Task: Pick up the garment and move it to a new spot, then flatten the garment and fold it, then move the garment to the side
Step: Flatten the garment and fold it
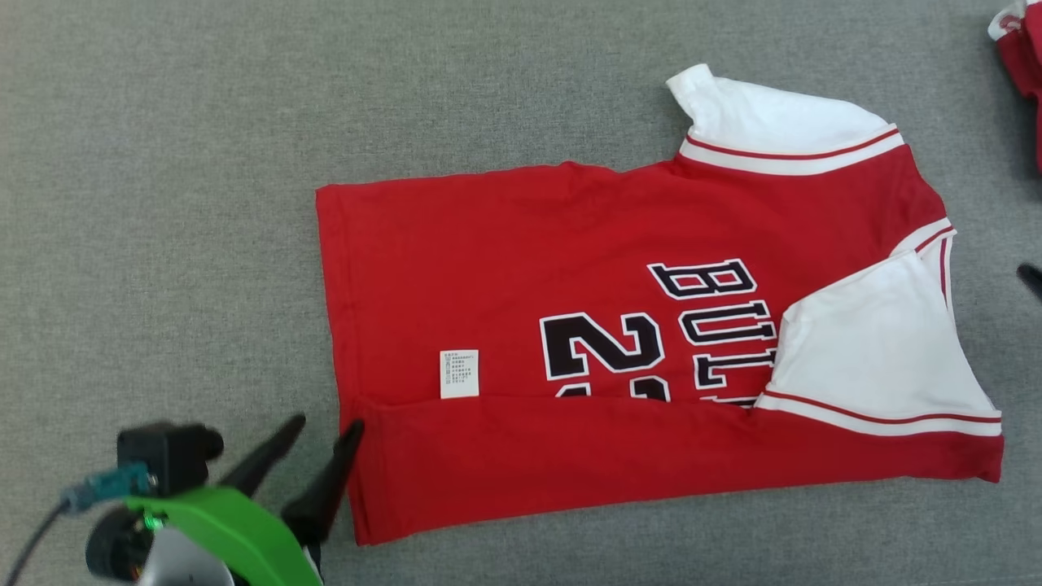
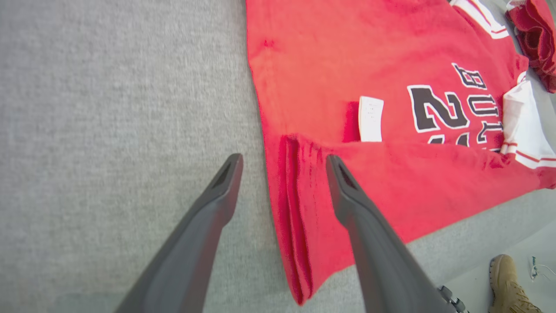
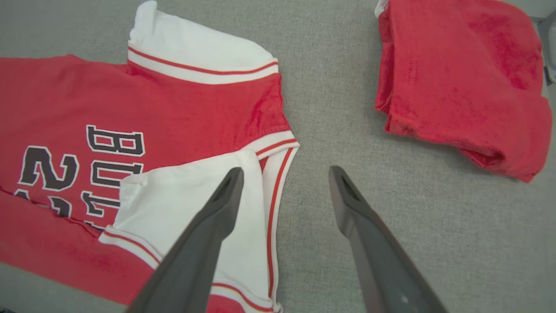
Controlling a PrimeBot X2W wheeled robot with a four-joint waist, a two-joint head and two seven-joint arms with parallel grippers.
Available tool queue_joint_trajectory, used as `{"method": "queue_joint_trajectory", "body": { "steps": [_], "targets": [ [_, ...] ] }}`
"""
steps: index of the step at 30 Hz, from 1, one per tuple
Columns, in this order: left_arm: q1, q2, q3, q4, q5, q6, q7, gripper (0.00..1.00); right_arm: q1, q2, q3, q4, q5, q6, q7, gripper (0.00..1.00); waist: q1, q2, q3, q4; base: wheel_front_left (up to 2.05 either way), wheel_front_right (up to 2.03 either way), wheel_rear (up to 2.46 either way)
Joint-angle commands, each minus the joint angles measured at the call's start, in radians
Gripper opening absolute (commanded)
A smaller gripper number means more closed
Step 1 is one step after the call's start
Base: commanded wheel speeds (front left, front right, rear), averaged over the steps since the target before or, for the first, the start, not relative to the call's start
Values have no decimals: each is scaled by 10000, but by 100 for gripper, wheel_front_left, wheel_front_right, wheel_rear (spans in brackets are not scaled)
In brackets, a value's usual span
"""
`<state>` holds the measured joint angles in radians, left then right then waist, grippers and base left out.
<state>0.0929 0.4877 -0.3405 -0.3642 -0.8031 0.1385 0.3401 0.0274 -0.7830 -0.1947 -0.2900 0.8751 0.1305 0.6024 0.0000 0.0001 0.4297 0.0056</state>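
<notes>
Obs., grey cloth surface (image 1: pixel 163 203):

- Red jersey (image 1: pixel 521 268) lies flat, mid-to-right in the head view. Hem toward the robot's left, sleeves toward its right.
- Near long edge is turned up over the body as 1 folded strip (image 1: pixel 610 456). It covers the lower part of the black, white-outlined lettering (image 1: pixel 720 325) and of the digit 2 (image 1: pixel 602 346).
- White care label (image 1: pixel 459 373) sits just above the strip's edge.
- 2 white sleeves with red trim. The near sleeve (image 1: pixel 879 350) is folded in over the chest, overlapping the letters. The far sleeve (image 1: pixel 773 118) points away from the robot.
- Left gripper (image 1: pixel 326 423): fingers spread, nothing held. It is at the hem corner of the strip. In the left wrist view 1 finger is over bare cloth surface and the other over the red strip, with the hem edge between them. Contact with fabric: cannot tell.
- Right gripper (image 3: pixel 285 171): fingers spread, nothing held. 1 finger is over the near sleeve, the other over bare surface beside the neckline.
- Second red garment (image 3: pixel 464 78), folded, lies apart from the jersey, beyond the neck end.
- Tan boot (image 2: pixel 508 282) on the floor past the surface edge.
</notes>
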Motion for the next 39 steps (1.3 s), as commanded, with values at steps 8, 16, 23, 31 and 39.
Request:
{"method": "queue_joint_trajectory", "body": {
  "steps": [8, 16, 23, 31, 39],
  "targets": [
    [-4993, -788, -501, 2362, 316, -511, 1227, 100, -4838, -489, 1935, 1000, -1148, 2, 1236, 100, 0, -1, 1688, 1260, 0, 0, 0],
    [-7621, -1967, -1423, 5781, 589, -1390, 1229, 100, -7866, 173, 4381, 3132, -1665, 2, 2212, 100, 0, -1, 2003, 1762, 0, 0, 0],
    [-8129, -2131, -1585, 6648, 525, -1768, 1205, 100, -8083, -83, 5338, 3710, -1364, 2, 2535, 100, 0, -1, 1915, 1613, 0, 0, 0],
    [-8183, -2318, -1926, 6964, 100, -2218, 1664, 0, -8124, -247, 5873, 3733, -673, 3, 2941, 0, 0, -1, 1936, 1440, 0, 0, 0],
    [-8219, -2171, -1649, 6806, -63, -2312, 1237, 0, -8459, -227, 5794, 3568, -690, -3, 1425, 0, 0, -1, 1696, 1253, 0, 0, 0]
  ]
}}
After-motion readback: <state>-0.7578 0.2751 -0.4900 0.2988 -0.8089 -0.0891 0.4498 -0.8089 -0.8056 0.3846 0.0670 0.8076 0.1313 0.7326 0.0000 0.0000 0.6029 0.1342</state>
